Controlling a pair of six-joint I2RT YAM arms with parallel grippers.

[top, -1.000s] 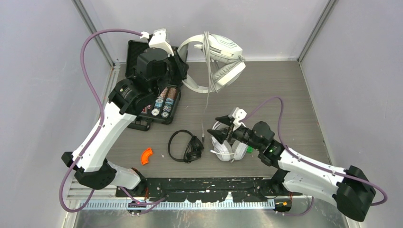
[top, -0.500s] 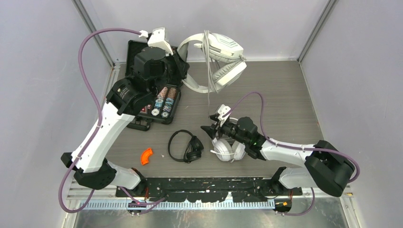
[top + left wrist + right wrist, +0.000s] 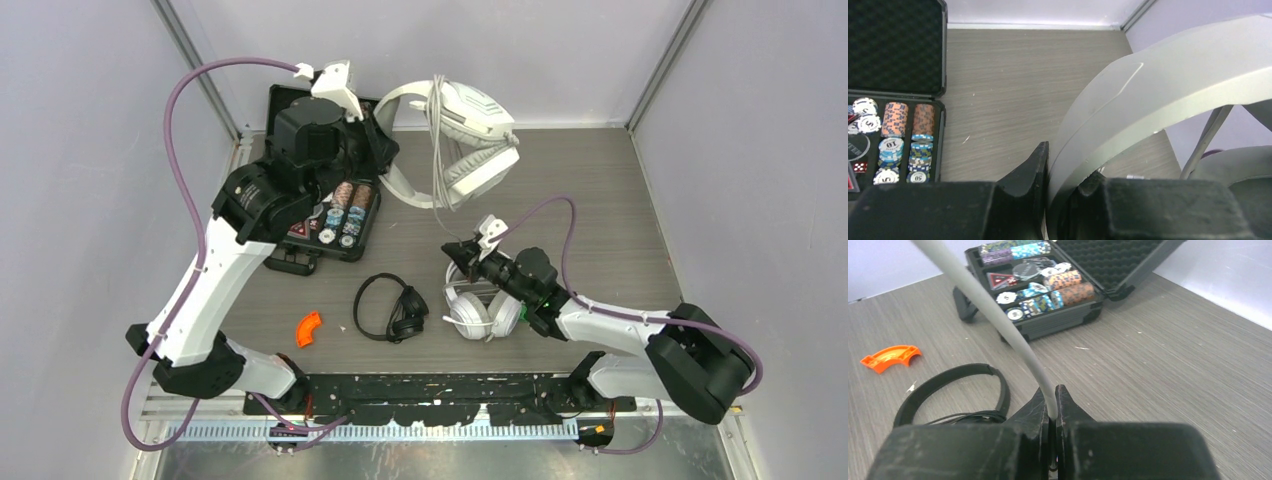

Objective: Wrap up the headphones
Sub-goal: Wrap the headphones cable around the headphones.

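Two pincers engaged: left pincer [image 3: 1047,159] clamps far white headset [image 3: 1158,95]; right pincer [image 3: 1050,396] pinches its cord [image 3: 998,320]. You wind it taut, turns bunched together.

The left arm [image 3: 215,280] and the right arm [image 3: 610,325] are built alike: long links in smooth white shells, joined by chunky matt black cylindrical joint housings and ending in a black base block. A glossy mauve cable [image 3: 225,62] runs outside the left arm to a small white angular camera housing [image 3: 335,78] at its wrist. A second mauve cable [image 3: 548,200] leads to the white wrist housing [image 3: 490,230] of the right arm. A small green light [image 3: 542,304] glows on the right arm's black joint. The left tool [image 3: 1064,167] and the right tool [image 3: 1052,396] are matt black, each with a blocky body and two fingers tapering to wedge-shaped tips.
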